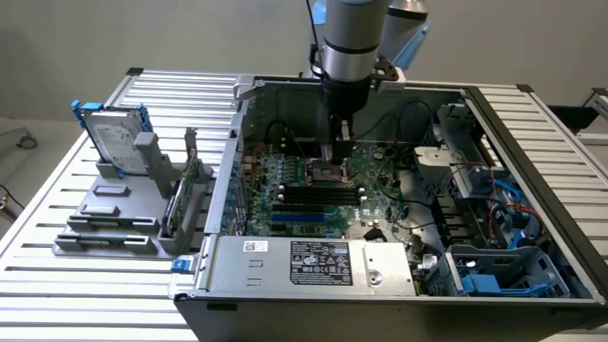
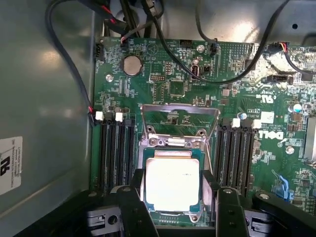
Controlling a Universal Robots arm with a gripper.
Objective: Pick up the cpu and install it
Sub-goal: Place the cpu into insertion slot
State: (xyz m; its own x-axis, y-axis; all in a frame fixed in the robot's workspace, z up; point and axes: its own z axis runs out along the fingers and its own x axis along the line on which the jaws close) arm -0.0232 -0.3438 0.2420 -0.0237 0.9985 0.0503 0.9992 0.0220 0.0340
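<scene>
Holding cpu at the socket: tool down inside the case

Exterior view, left to right: slatted metal worktop (image 1: 67,292); at the exterior view's left a grey holder (image 1: 114,214) carries a silver hard drive (image 1: 119,146) with blue side brackets, standing upright; just beside it, on the case side, a green card (image 1: 185,196) stands on edge in the same holder; open computer case (image 1: 380,320) rests on the worktop, with the power supply (image 1: 314,263) along its near wall; green motherboard (image 1: 380,206) lies flat inside; arm (image 1: 352,43) comes straight down into the case, tool (image 1: 334,165) at the socket, next to the black memory slots (image 1: 318,194); at the exterior view's right, a blue caddy (image 1: 503,278) sits in the case corner.

Wrist view: cpu (image 2: 172,183), dull silver top, lies level between the two black fingers (image 2: 132,205), one against each opposite edge; tool is closed on the cpu, jaws standing wide to span it; cpu lies within the outline of the socket (image 2: 173,144); load frame (image 2: 180,116) is swung up and open; cannot tell whether the cpu is fully seated or just off the contacts; memory slots flank the socket on both sides.
</scene>
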